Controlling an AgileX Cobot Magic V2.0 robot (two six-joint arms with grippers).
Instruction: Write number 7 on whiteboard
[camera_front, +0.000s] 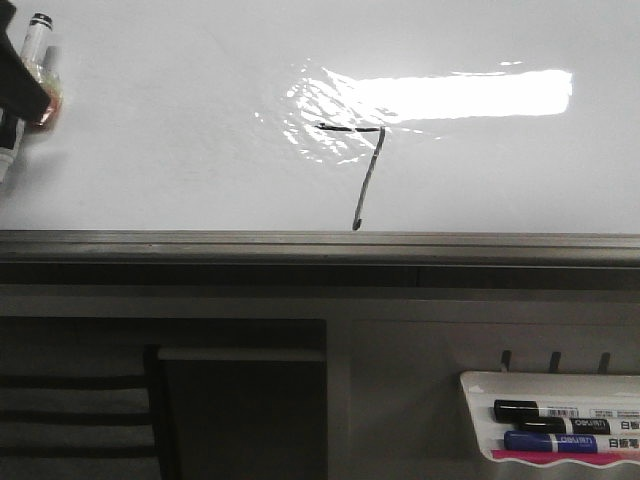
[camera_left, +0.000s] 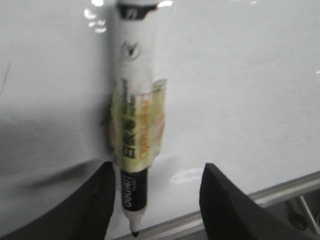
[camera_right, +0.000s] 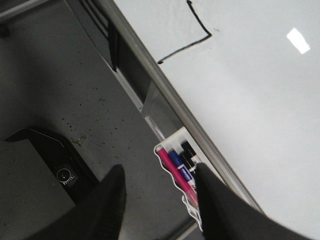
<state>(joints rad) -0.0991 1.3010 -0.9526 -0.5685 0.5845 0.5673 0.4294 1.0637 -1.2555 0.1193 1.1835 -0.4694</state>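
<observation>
On the whiteboard (camera_front: 200, 120), one number 7 (camera_front: 362, 165) is seen in black, its top stroke touching the lower edge of the single light glare (camera_front: 450, 95) and its down stroke ending just above the grey rail (camera_front: 320, 245). One marker (camera_left: 132, 125), wrapped in a yellowish label, is seen lying on the board at the far left beside the left gripper (camera_left: 157, 200), whose fingers are spread and hold nothing. The right gripper (camera_right: 160, 195) is likewise seen open and empty over the floor, near one white tray (camera_front: 475, 400) where four markers are counted: two black (camera_front: 550, 410), one blue (camera_front: 560, 441) and one pink (camera_front: 560, 457).
</observation>
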